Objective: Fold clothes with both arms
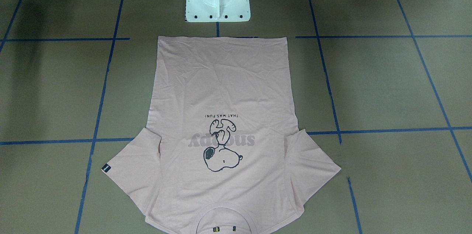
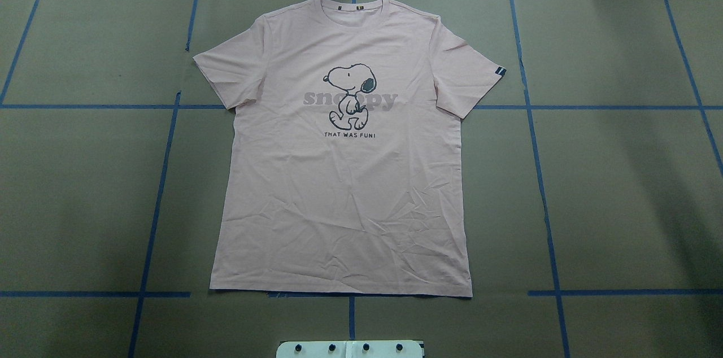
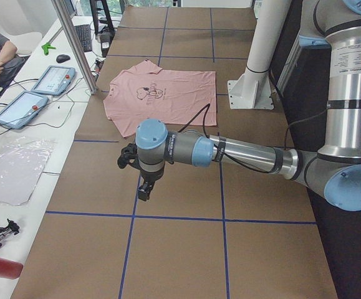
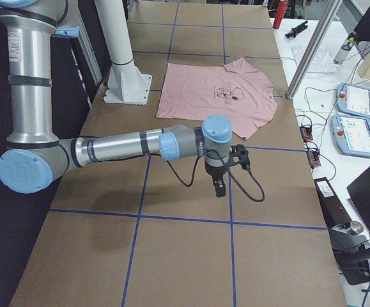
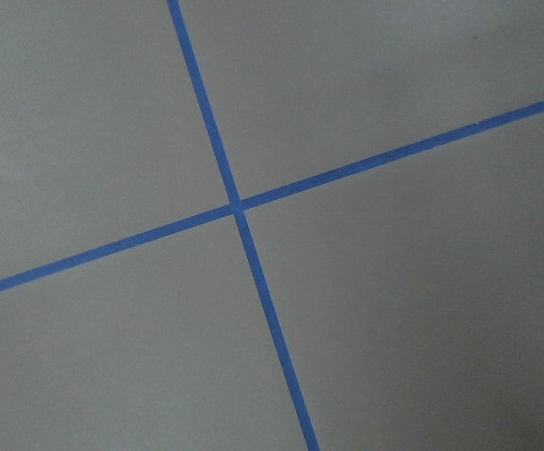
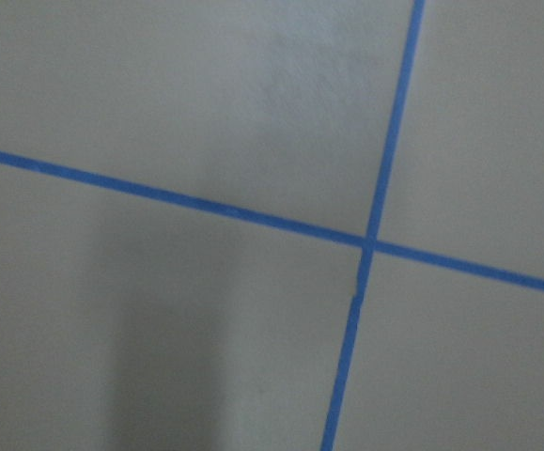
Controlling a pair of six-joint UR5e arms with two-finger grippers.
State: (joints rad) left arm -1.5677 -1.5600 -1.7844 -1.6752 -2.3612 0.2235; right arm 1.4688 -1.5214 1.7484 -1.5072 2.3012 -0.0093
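T-shirt (image 2: 344, 177) flat on blue-taped brown table (image 2: 621, 188)

The left arm (image 3: 249, 156) stretches its forearm out level, wrist bent so the left gripper (image 3: 144, 192) points straight down. The right arm (image 4: 121, 148) mirrors that pose, the right gripper (image 4: 218, 188) hanging downward. Both grippers are wide open.

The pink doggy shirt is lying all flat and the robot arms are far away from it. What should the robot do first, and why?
Probably bring the left pincer and right pincer in toward the sleeves of the T-shirt. It lies flat and face up with nothing folded yet, and both pincers hang over the bare table off to its sides, touching no cloth.
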